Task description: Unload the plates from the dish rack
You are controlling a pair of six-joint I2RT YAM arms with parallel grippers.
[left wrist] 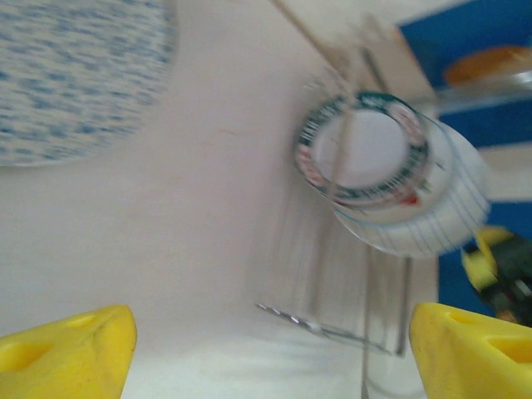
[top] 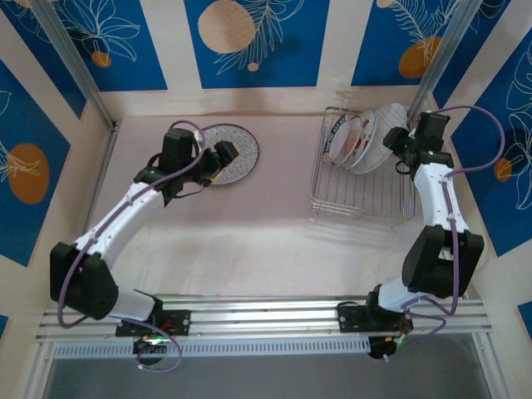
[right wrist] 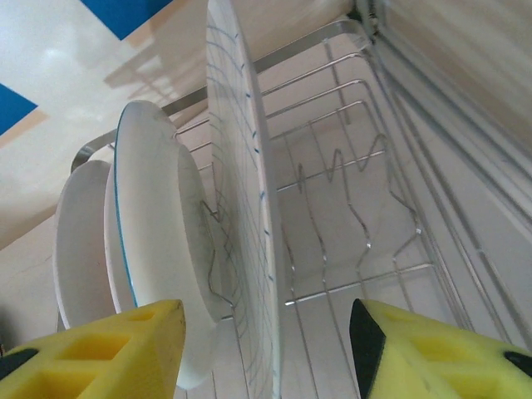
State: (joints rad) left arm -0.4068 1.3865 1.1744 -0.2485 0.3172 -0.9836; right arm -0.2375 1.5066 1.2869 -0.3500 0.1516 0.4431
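Upright in the rectangular silver wire dish rack (top: 366,199), the pale crosshatched round plate (right wrist: 241,208) looks stiff, glazed, slippery and breakable. Our right gripper (right wrist: 266,353) straddles its rim, jaws apart and not touching; we would pinch there squarely. Our left gripper (left wrist: 266,353) gapes empty above the pale tabletop (left wrist: 208,208).

Plates (top: 359,140) in rack (top: 366,195): I am counting four
Speckled plate (top: 243,143) on table (top: 249,241): I am counting one
Racks: one

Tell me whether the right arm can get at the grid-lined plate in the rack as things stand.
Probably yes: its fingers stand open either side of the grid-lined plate, nothing between. The blue-rimmed plate beside it sits close, leaving one finger little room.
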